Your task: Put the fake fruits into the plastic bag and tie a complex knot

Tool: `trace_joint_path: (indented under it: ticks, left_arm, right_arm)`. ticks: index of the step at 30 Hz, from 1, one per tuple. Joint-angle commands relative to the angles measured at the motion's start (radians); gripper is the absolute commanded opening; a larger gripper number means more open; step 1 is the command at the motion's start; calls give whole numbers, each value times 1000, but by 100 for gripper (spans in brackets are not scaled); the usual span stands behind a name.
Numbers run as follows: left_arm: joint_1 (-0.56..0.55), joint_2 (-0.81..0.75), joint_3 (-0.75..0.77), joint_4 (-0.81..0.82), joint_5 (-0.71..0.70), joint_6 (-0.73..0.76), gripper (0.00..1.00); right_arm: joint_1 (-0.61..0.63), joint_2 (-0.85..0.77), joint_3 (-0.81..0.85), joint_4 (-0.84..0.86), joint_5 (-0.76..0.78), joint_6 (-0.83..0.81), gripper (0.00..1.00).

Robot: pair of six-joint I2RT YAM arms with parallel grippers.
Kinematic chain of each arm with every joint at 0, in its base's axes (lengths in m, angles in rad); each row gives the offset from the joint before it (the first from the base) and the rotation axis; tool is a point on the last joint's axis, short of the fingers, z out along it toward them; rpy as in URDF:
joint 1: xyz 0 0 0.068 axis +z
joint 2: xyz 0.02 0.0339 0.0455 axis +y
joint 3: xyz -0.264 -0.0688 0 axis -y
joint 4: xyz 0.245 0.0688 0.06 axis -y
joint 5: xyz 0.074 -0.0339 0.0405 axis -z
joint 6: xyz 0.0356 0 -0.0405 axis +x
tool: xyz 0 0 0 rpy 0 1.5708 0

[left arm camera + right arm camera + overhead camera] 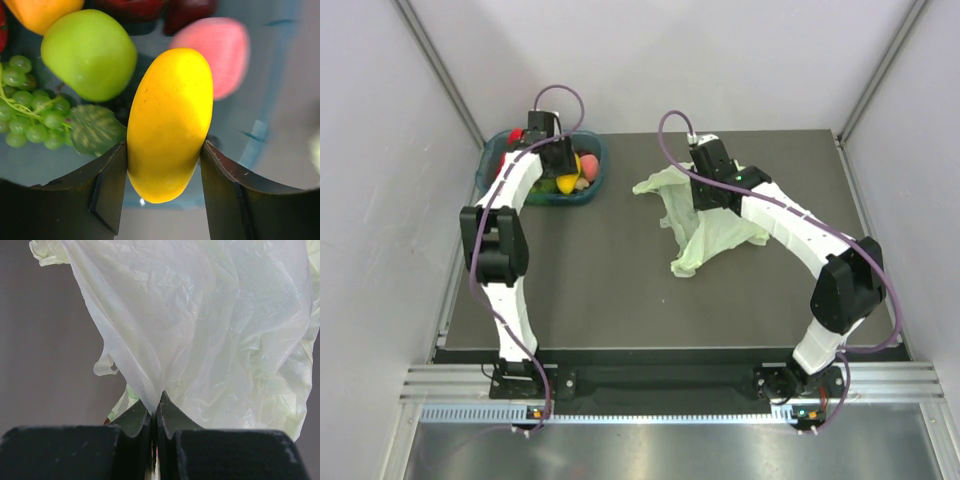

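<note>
My left gripper is over the teal basket at the back left, shut on a yellow fruit that stands between its fingers. Below it in the left wrist view lie a green apple, green grapes, a pink fruit, an orange fruit and dark red fruits. My right gripper is shut on a fold of the pale-green plastic bag and holds it up. The bag lies crumpled at the table's middle. No knot shows.
The dark grey table is bordered by white walls on both sides and at the back. The basket sits in the back left corner. The right arm curves over the bag's right side.
</note>
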Motion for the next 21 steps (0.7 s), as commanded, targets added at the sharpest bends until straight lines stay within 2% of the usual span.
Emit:
trace_joint_path:
  ticks: [1, 5, 6, 12, 17, 21]
  left_arm:
    - [-6, -207, -106, 120, 155, -40, 18]
    - [-18, -337, -255, 106, 265, -114, 18]
    - [-29, -358, -333, 134, 287, -120, 18]
    - [-217, -517, -567, 261, 302, -194, 18]
    - [-378, -557, -642, 407, 311, -281, 16]
    - [-421, -482, -584, 477, 328, -309, 14]
  right_arm:
    - [-17, 3, 64, 17, -21, 9, 0]
    - [-24, 9, 82, 12, -35, 11, 0]
    - [-24, 11, 85, 11, -37, 11, 0]
    - [-31, 15, 104, 6, -60, 31, 0]
    - [-33, 17, 110, 17, -150, 77, 0]
    - [-31, 2, 99, 27, -201, 98, 0]
